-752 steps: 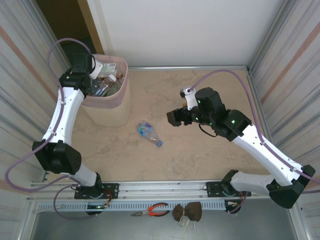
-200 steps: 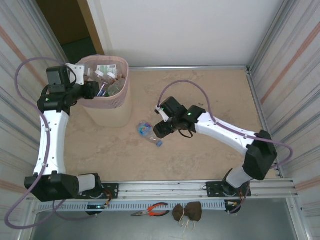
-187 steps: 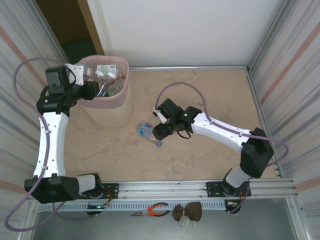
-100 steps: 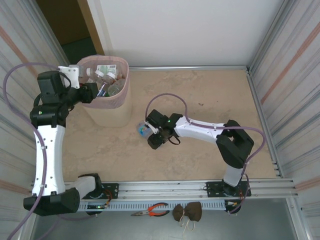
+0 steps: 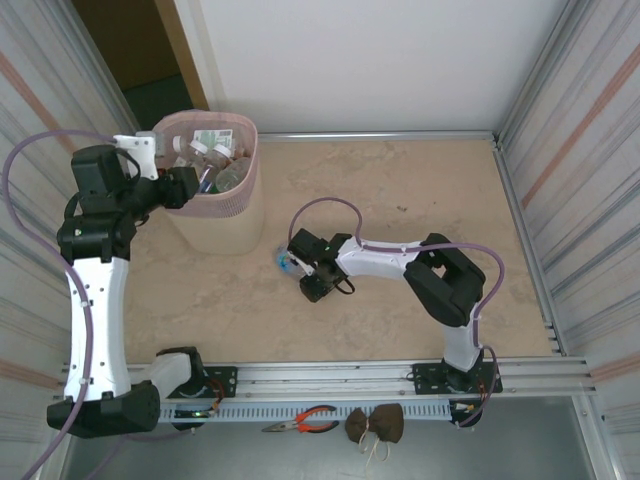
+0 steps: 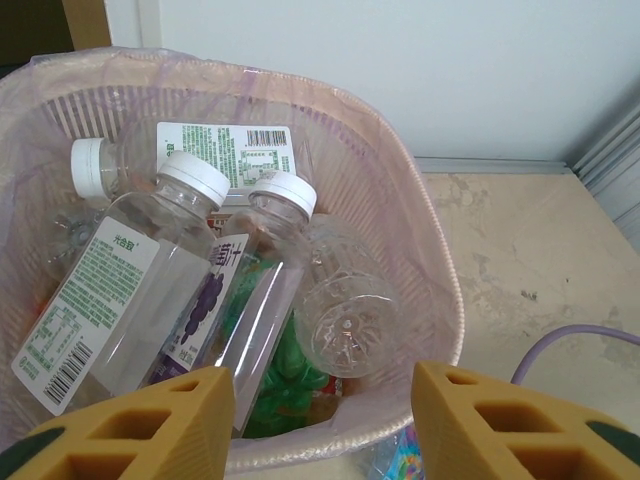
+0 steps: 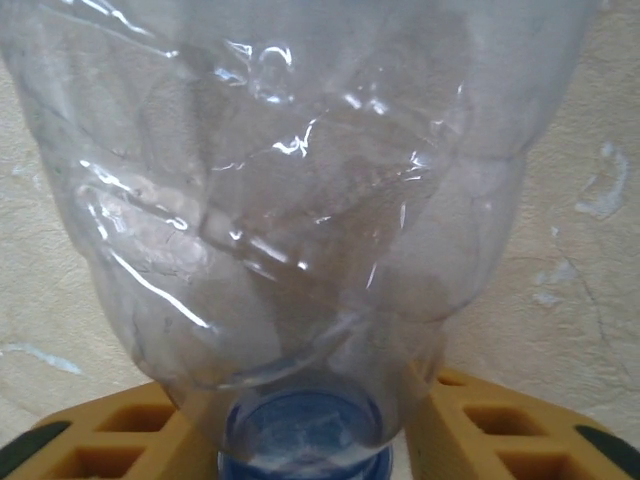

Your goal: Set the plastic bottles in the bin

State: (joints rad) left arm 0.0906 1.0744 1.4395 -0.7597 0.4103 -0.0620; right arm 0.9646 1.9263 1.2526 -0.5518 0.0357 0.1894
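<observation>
- Right gripper (image 7: 300,405), low at the table's (image 5: 420,190) near centre, is closing around 1 clear bottle (image 7: 300,200) by its blue cap; its arm folds back, reaching left.
- From above, that gripper covers most of the bottle.
- Left gripper (image 6: 320,395) stands open and empty over the near rim of the bin (image 6: 440,290), far left, its arm raised tall.
- Inside lie several bottles (image 6: 150,290); the lower ones are hard to separate.
</observation>
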